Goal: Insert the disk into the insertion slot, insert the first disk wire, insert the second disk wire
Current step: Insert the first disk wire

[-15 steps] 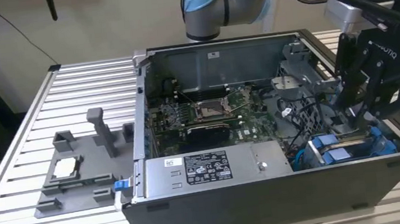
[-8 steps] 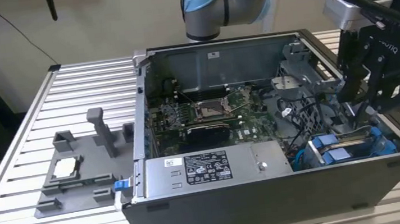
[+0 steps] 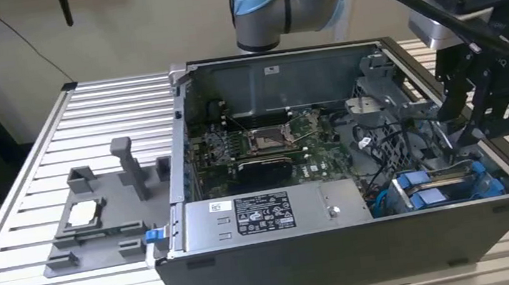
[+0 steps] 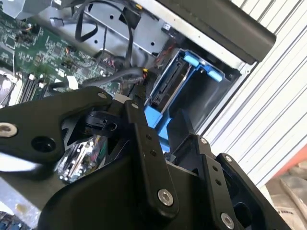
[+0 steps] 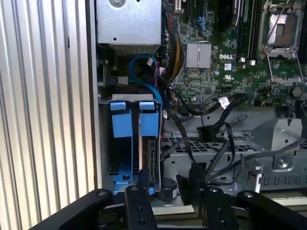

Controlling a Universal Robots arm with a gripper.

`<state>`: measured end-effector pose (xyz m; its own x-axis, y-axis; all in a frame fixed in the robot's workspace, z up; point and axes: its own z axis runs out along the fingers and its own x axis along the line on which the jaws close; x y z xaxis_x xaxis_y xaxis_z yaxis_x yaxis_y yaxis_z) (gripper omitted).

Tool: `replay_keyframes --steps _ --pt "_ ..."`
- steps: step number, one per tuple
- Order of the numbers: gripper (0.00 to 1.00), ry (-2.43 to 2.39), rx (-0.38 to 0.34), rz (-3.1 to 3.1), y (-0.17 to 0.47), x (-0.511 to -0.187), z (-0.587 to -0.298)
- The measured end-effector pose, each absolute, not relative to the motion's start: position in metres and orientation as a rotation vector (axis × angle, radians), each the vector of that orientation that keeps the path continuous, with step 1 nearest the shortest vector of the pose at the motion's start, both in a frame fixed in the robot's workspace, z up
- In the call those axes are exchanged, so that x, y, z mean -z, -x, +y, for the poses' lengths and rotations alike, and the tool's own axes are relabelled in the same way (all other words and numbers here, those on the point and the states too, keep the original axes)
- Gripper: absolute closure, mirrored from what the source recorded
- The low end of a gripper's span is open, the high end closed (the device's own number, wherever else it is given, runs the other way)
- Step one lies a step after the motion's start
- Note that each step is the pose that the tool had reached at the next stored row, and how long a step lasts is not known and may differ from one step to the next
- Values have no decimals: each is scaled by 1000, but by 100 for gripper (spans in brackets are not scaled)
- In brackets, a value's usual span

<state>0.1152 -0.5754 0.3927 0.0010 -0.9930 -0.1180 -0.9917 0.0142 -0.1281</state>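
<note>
disk (image 5: 152, 158) seated in insertion slot (image 5: 106, 99) (blue carrier showing) | tool (image 5: 169, 180) near it, jaws apart, holding nothing

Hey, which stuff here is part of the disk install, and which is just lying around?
Job: disk in its blue carrier; insertion slot; black cables; gripper.
Lying about: power supply box; motherboard; grey fixture beside the case.

Disk (image 5: 152, 160): dark silver-grey edge in a bright blue carrier frame (image 5: 149, 122); tool (image 5: 168, 191): matt black. Circuit board (image 3: 269, 148): green; box (image 3: 343, 197): silver with white printed sticker; counter (image 3: 106, 105): pale grey, ribbed in parallel stripes.
</note>
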Motion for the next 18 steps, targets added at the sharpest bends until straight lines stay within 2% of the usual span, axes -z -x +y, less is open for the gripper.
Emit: replay_keyframes --steps 9,15,16,17,18 --pt "53 2095 71 2035 -115 -388 -569" --pt "53 2100 74 2026 -115 -386 -565" --pt "56 2101 74 2025 -115 -386 -565" --pt "62 2102 74 2025 -115 -386 -564" --pt "62 2102 74 2024 -115 -386 -564"
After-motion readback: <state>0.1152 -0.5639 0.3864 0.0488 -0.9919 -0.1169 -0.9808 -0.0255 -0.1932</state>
